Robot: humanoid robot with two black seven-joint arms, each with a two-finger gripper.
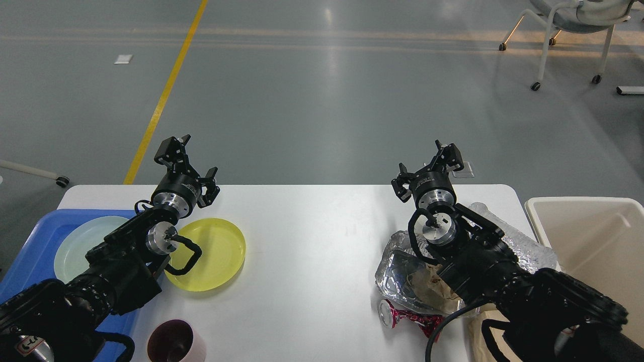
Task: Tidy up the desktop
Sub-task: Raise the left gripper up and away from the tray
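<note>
The white desktop (312, 236) fills the lower half of the head view. On its left lies a yellow plate (216, 254), and a pale green plate (80, 241) rests in a blue tray (30, 261). A dark maroon cup (173, 343) stands near the front edge. On the right lies crumpled foil and clear plastic (397, 261), brown paper (432, 291) and a crushed red can (402, 317). My left gripper (188, 161) is open above the table's far left edge, holding nothing. My right gripper (430, 168) is open above the far right edge, also holding nothing.
A cream bin (588, 241) stands off the table's right edge. Beyond the table is grey floor with a yellow line (166, 90). A wheeled chair (573, 35) stands at the far right. My right forearm covers part of the rubbish pile.
</note>
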